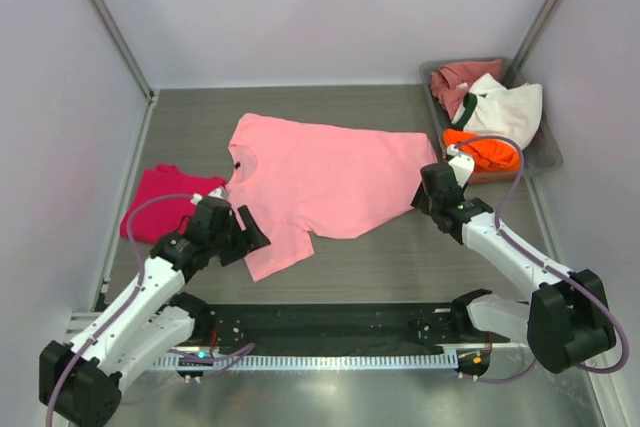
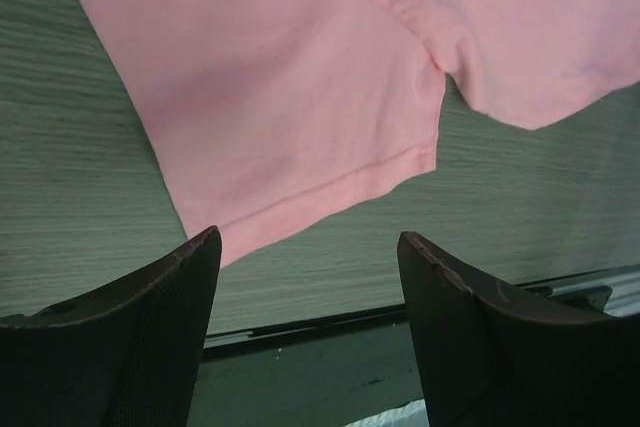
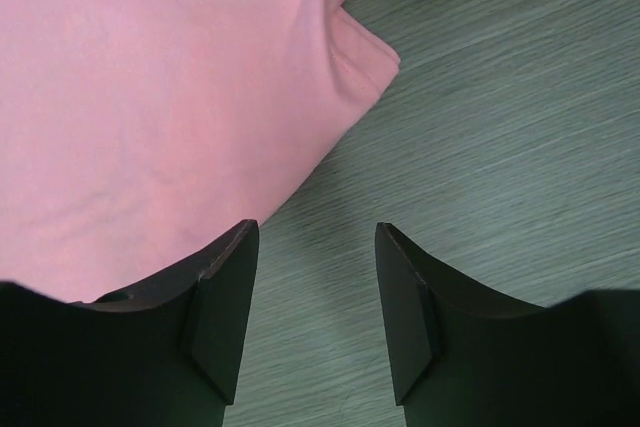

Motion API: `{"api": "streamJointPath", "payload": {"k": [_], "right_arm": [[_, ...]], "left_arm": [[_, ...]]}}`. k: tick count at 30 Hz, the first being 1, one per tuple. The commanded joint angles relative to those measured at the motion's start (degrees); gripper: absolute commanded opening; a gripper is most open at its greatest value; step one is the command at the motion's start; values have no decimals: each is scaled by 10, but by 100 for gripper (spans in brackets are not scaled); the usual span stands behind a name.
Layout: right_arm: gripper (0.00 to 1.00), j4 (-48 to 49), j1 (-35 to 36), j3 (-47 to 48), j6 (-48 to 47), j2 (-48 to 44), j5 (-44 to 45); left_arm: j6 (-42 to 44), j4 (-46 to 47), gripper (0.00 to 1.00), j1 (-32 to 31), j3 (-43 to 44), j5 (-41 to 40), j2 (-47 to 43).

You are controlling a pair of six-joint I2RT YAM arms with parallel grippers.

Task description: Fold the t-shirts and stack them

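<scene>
Your left hand (image 2: 310,247) and right hand (image 3: 316,237) stand parted, gripping nothing, at opposite edges of the light pink t-shirt (image 1: 330,179) on the tabletop (image 1: 400,257).

the white-shelled left arm (image 1: 140,299) and right arm (image 1: 512,255) carry black joints and thin lilac cables (image 1: 128,229). the left gripper (image 2: 308,235) has dark, wedge-shaped, finely textured fingers (image 2: 150,337).

top: high, looking down | wrists: close, downward; all share pink t-shirt (image 1: 320,182)

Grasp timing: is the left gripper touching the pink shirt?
No. Left wrist view: hem of the pink shirt runs behind one fingertip of the open left gripper; fingers still above cloth.
</scene>
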Motion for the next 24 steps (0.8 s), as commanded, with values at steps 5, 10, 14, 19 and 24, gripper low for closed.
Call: {"api": "streamJointPath", "payload": {"k": [5,10,14,19,24], "right_arm": [[53,25,-1,1,29,-8,29],[54,25,-2,-6,32,-16,45],[53,25,-3,-10,35,-20,55],[53,26,-2,-10,37,-22,56],[52,25,-3,-14,38,-22,60]], "left_arm": [[-73,21,70,-44,-47,-53,8],[-94,20,70,-52,-63,-75,12],[-101,32,69,-60,-75,-66,38],[-114,50,58,-71,-90,-58,57],[-126,68,43,-87,-102,-59,70]]}}
